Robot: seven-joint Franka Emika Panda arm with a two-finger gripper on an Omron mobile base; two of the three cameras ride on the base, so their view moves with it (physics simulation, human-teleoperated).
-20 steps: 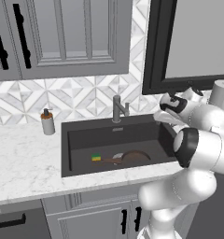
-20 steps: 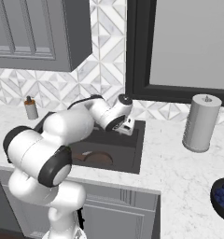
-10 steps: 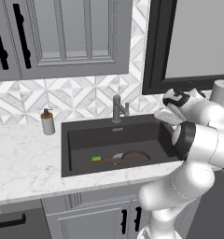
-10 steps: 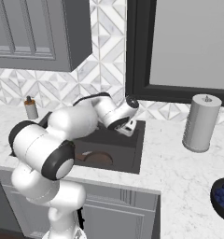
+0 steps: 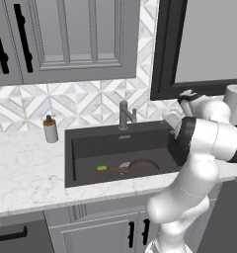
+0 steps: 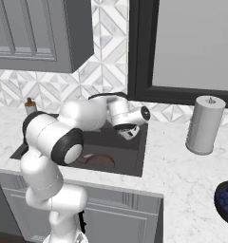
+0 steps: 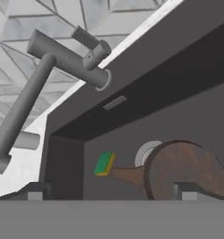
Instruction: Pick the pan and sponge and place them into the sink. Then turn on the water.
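- Hand view looks down into the sink [image 7: 146,93]: the pan [image 7: 186,170] lies on its floor, partly over the drain [image 7: 145,151], handle pointing to the sponge [image 7: 104,164] just beside its tip.
- The faucet [image 7: 62,58] stands at the sink's back edge.
- The claw [image 6: 130,133] hangs open and empty over the sink's right end.
- A soap bottle [image 5: 50,129] stands on the tabletop [image 5: 21,168], left of the sink.

Lower centre, my hand view: dark brown pan [image 7: 184,170], green-and-yellow sponge [image 7: 104,164], dark grey sink [image 7: 179,93]; upper left, grey faucet [image 7: 62,56] against white-grey triangle-patterned backsplash [image 7: 20,18].
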